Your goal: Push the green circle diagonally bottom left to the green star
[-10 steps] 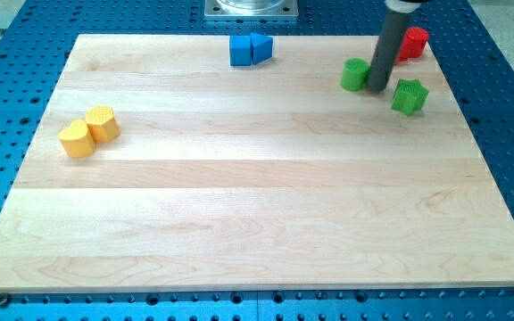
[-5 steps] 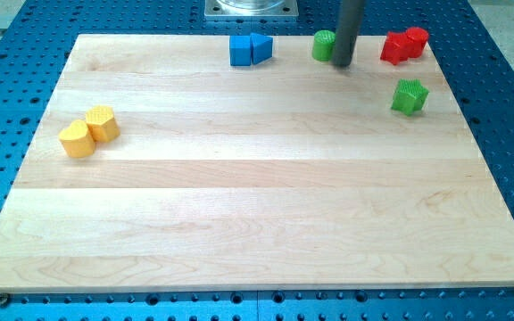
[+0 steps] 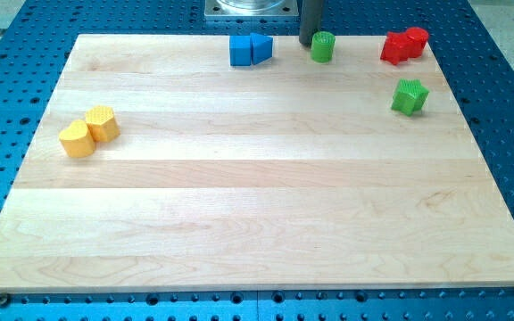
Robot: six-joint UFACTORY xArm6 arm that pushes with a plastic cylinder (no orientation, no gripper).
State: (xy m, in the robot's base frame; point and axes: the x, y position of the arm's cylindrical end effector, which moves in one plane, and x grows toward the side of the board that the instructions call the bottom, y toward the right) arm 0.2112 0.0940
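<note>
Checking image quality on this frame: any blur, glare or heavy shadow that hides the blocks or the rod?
Camera view: even, soft lighting, no glare on the pale wooden board; shadows are faint. The green circle block and green star block are sharp. The dark rod is cropped by the view's top; my tip sits just left of the circle.

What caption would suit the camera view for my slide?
My tip sits at the board's top edge, just left of the green circle, with the green star lower right.
</note>
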